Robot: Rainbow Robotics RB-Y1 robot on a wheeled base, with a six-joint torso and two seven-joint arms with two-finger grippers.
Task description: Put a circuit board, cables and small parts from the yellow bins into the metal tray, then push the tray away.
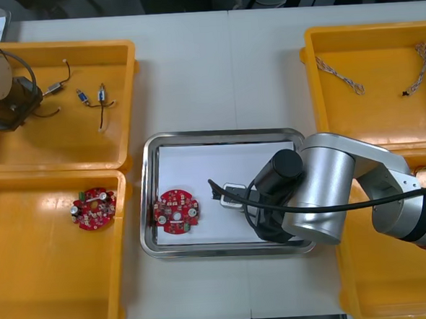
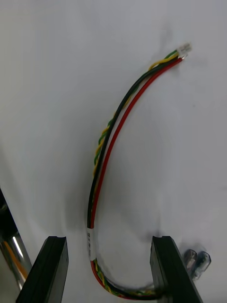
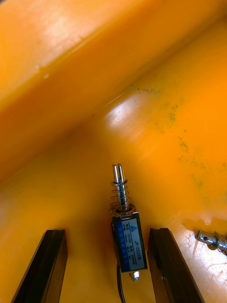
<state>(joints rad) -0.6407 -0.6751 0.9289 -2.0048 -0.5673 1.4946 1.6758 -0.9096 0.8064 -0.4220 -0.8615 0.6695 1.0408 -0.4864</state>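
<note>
Left gripper (image 3: 107, 234), spread at 10 o'clock, straddles small metal part (image 3: 126, 239): we centre, then clamp; right gripper (image 2: 109, 241), spread, over cable (image 2: 113, 142) in metal tray (image 1: 147, 199).

From the front, the right arm (image 1: 330, 188) hides the metal tray (image 1: 197, 140) from 3 to 5 o'clock. Between the fingers of the right end effector (image 2: 111, 241) the red and yellow cable (image 2: 111, 142) loops round behind the right-hand finger. Two small metal parts (image 2: 197, 260) beside one finger are blurred and half hidden. The small metal part (image 3: 127, 236) between the fingers of the left end effector (image 3: 107, 231) trails a black lead (image 3: 119, 284) cut at the edge.
</note>
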